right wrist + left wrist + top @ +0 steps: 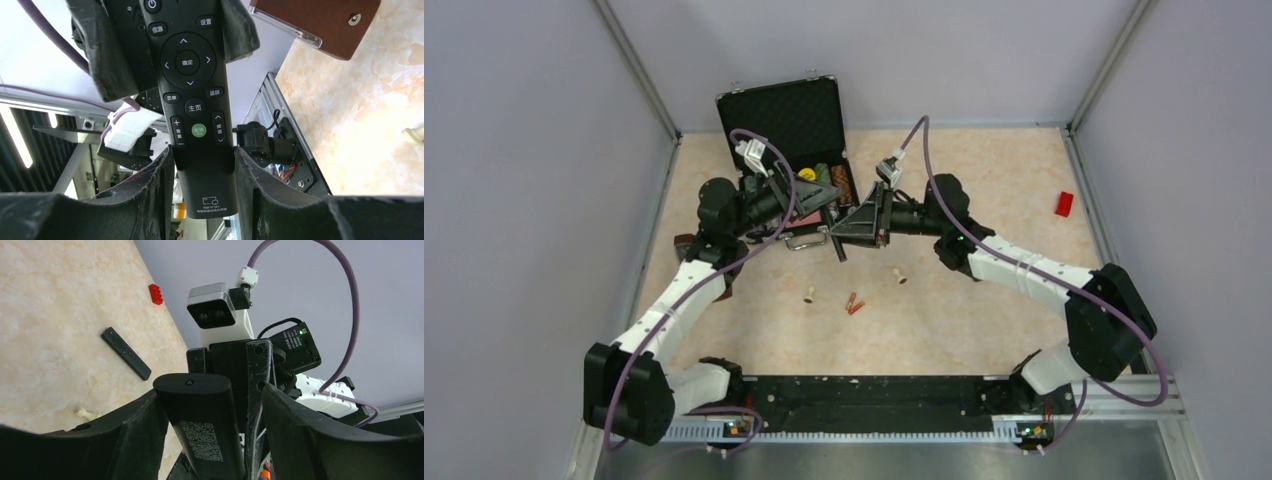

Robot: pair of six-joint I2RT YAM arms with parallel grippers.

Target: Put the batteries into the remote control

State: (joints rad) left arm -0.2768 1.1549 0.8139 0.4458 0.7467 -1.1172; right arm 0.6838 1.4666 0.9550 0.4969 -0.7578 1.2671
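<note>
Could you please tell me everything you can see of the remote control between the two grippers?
The remote control is a slim black bar, apparently matte plastic. Its face carries a power button, a round direction pad, rocker keys and one green button, with Chinese labels. Its back bears a QR-code sticker. It is held off the table, the right gripper clamping its sides near one end and the left gripper closing around the other.
</note>
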